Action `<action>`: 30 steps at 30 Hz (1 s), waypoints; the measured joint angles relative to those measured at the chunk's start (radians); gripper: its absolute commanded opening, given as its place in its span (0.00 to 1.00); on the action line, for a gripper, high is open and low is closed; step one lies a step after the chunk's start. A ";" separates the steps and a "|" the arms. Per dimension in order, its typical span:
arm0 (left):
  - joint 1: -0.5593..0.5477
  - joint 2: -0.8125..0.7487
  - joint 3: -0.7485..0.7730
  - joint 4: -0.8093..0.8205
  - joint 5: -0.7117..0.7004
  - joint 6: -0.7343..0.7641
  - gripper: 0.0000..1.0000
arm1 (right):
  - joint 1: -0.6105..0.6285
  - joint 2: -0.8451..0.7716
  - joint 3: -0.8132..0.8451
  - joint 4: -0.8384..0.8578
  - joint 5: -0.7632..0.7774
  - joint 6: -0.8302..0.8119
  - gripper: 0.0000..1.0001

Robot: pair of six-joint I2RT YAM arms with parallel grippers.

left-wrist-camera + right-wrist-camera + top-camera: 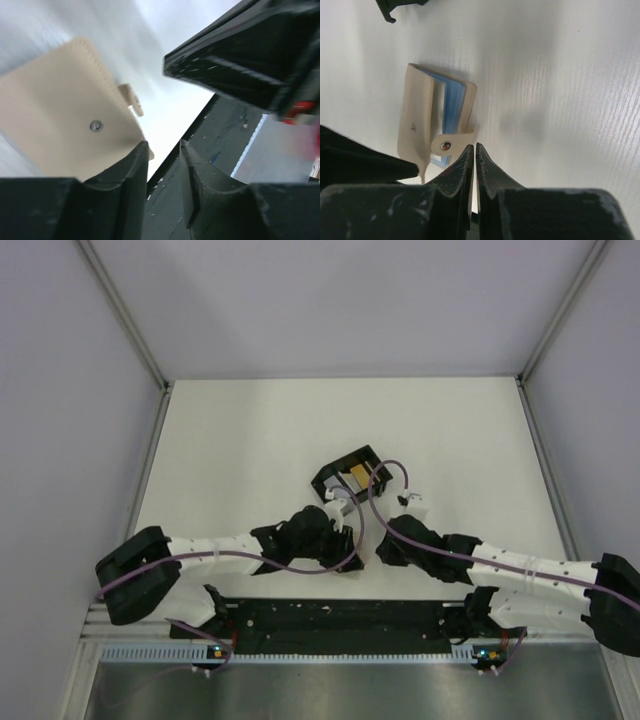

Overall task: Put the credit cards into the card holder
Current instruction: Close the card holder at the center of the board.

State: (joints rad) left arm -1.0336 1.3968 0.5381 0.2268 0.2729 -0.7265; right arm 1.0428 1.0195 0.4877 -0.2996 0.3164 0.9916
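Gripper on my right (474, 147): fingers pressed together with nothing visible between them, tips just beside the snap tab (451, 142) of the flat tan leather-like card holder (415, 125). Gripper on my left (164, 144): fingers partly apart, gap empty, one finger against the holder's edge. The holder rests on the white worktop (250, 440) between my two wrists, gaping open, its tab unfastened. A stack of light blue plastic card (454, 100) sleeves sits inside. Beyond it stands a black oblong open tray (365, 452) with a yellow-orange card (357, 476) in it, not yet moved. I judge the task partly done. Likely hindrances are the loose tab across the holder's mouth and both wrists crowding the holder.
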 measured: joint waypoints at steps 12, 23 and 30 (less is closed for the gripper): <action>0.001 -0.115 0.077 -0.247 -0.258 0.084 0.30 | -0.018 0.031 -0.023 0.036 -0.034 0.006 0.04; 0.002 -0.011 0.018 -0.193 -0.270 0.091 0.23 | -0.018 0.114 -0.022 0.077 -0.061 0.008 0.04; 0.004 0.022 0.017 -0.124 -0.239 0.083 0.21 | -0.018 0.146 -0.022 0.095 -0.082 0.010 0.04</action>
State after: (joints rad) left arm -1.0298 1.4185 0.5552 0.1028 0.0338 -0.6437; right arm 1.0245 1.1660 0.4656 -0.2043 0.2348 1.0012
